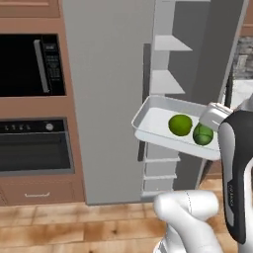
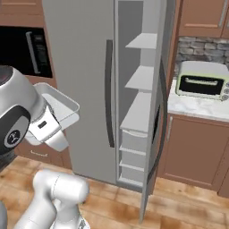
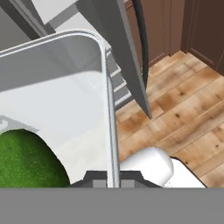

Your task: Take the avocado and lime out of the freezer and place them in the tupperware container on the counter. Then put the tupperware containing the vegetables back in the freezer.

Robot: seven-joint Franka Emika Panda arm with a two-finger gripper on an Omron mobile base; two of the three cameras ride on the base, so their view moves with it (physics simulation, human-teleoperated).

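Tall grey freezer (image 1: 113, 99), door ajar, white shelves bare. Gripper (image 3: 113, 181) clenched on pale white tupperware container (image 1: 153, 118) rim; bright lime (image 1: 180, 125), darker avocado (image 1: 203, 134) inside.

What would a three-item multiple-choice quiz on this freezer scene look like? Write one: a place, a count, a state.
1. Where are the avocado and lime?
A. on a freezer shelf
B. in the tupperware container
C. on the floor

2. How many green fruits are in the tray?
A. one
B. two
C. three

3. What is the state of the freezer door?
A. open
B. shut
C. removed

Answers: 1 B, both sit inside the tray held up by the gripper. 2 B, the left base view shows two. 3 A, shelves and drawers are exposed.
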